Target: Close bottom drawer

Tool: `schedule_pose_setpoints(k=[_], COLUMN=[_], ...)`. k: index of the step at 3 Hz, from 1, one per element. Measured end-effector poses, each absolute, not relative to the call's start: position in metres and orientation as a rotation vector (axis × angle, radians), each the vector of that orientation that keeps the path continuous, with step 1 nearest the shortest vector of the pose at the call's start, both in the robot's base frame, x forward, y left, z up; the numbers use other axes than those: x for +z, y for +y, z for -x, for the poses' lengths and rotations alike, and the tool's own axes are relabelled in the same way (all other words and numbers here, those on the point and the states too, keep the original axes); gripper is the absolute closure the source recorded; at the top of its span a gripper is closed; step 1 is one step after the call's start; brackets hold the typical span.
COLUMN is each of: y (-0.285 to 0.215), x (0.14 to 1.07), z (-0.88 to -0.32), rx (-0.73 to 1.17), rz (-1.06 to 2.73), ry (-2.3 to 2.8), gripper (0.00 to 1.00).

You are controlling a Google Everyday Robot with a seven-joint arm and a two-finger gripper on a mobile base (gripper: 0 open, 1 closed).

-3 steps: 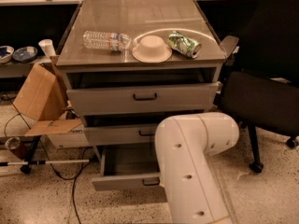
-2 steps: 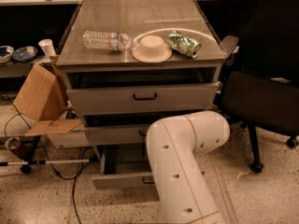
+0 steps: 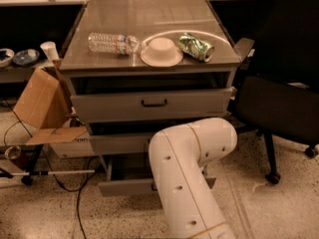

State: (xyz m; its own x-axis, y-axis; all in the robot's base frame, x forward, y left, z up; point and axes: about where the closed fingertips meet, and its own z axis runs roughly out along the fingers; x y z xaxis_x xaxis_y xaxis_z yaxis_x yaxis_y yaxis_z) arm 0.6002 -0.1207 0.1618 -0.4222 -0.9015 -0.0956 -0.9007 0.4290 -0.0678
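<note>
The bottom drawer is the lowest of three grey drawers and stands pulled out, with its shallow tray showing behind the flat front. Its handle is hidden. My white arm rises from the lower edge and bends across the middle and bottom drawer fronts, covering their centre and right parts. My gripper is not in view; it lies somewhere behind the arm's bend, near the drawer fronts. The middle drawer and the top drawer also stand slightly out.
On the cabinet top lie a plastic bottle, a white bowl and a green can. A black chair stands close on the right. A cardboard box and floor cables are at the left.
My arm has swung left across the drawer fronts and now covers more of the bottom drawer. The bottom drawer stands out a little less than before.
</note>
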Motion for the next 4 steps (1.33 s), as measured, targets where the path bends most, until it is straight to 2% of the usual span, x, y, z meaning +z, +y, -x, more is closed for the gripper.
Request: schedule_pose_setpoints(k=[1, 2, 4], y=[-0.119, -0.117, -0.098], x=[0.156, 0.156, 0.161], z=[-0.621, -0.627, -0.667], rx=[-0.06, -0.073, -0.159], rz=[1.606, 1.602, 1.58], ry=[2.547, 2.542, 2.464], gripper=[1.0, 0.81, 0.35])
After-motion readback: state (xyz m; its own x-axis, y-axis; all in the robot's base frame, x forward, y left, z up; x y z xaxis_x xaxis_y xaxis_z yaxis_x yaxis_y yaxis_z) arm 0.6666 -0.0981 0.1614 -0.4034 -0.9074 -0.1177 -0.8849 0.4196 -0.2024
